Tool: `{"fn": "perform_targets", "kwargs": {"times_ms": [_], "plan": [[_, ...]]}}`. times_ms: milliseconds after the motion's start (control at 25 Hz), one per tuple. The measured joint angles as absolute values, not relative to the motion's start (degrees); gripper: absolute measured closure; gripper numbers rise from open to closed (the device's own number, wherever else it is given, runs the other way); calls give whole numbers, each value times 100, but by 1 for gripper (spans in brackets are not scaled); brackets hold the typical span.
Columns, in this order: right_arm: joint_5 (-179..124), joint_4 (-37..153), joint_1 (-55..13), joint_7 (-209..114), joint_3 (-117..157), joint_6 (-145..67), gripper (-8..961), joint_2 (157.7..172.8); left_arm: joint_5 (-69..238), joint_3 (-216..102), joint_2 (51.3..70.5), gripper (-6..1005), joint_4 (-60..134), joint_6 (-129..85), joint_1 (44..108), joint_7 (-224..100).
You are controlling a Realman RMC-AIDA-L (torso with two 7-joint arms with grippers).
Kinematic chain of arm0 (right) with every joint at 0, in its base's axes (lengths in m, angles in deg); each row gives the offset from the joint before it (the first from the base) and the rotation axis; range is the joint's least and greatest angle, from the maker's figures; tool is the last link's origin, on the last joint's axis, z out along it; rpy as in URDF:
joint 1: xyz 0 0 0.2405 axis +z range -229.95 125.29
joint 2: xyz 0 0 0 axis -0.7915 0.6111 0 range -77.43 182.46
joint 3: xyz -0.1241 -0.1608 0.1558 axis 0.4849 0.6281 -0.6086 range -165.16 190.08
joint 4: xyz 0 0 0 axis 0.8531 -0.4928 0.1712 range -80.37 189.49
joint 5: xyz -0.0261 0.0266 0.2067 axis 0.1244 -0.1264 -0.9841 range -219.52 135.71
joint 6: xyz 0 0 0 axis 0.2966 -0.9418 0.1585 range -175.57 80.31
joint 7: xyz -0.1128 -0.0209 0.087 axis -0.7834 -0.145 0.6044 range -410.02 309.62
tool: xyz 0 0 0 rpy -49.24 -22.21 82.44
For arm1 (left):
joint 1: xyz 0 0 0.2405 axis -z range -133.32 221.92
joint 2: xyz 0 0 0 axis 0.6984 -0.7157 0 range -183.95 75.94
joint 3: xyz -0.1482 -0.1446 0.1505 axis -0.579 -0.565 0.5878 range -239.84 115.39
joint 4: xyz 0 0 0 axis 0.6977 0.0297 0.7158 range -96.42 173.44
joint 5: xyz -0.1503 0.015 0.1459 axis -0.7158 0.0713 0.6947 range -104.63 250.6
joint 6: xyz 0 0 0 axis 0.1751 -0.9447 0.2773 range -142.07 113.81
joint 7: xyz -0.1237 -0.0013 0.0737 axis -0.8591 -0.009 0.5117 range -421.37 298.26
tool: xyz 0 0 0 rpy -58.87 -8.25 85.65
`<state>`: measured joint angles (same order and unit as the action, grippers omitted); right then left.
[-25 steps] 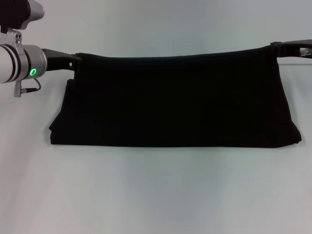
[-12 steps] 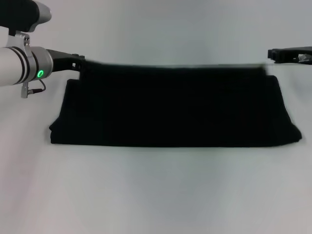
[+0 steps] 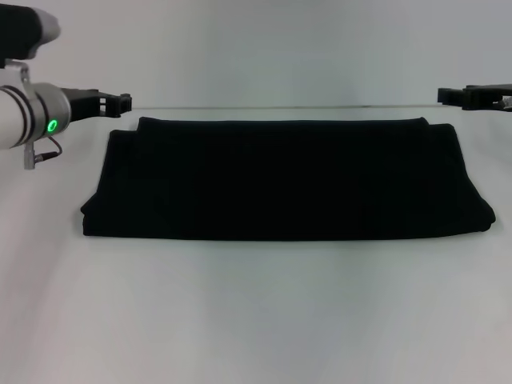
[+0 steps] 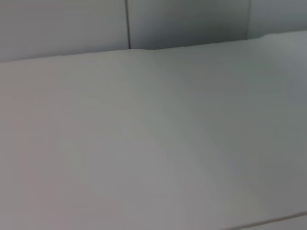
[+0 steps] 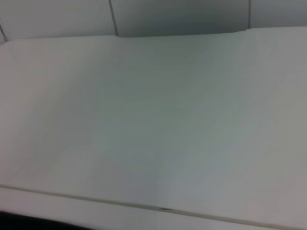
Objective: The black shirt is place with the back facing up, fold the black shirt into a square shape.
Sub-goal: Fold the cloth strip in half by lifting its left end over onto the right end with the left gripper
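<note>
Folded black shirt flat on the tabletop, both end effectors clear of it.

The white tabletop fills the head view, and both wrist views show its bare surface and the tiles beyond its edge, the right one also a sliver of the black shirt. The black shirt lies at the centre as a wide folded band, its upper layer set slightly in from the lower one along the 12 o'clock edge. The left end effector hovers at 10 o'clock, just off the shirt's corner, gripping nothing; the right end effector hovers at 2 o'clock, also empty. Both are partly open.
</note>
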<state>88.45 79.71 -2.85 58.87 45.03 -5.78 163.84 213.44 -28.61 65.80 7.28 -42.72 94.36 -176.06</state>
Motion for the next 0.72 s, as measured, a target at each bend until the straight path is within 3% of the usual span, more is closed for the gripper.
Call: {"fn": "perform_targets", "kwargs": {"times_ms": [280, 520, 720], "plan": [[8223, 8685, -794, 6007, 4437, 1120, 298, 16422, 21343, -2848, 6515, 441, -471, -7193, 8936, -18429], [7831, 8787, -1115, 5894, 4466, 2177, 277, 16427, 21343, -2891, 6314, 196, -1209, -9693, 8578, -18911], [7828, 8765, -1109, 5606, 4527, 2533, 263, 16460, 21391, -3214, 6197, 89, -1205, -10630, 8464, -19453]]}}
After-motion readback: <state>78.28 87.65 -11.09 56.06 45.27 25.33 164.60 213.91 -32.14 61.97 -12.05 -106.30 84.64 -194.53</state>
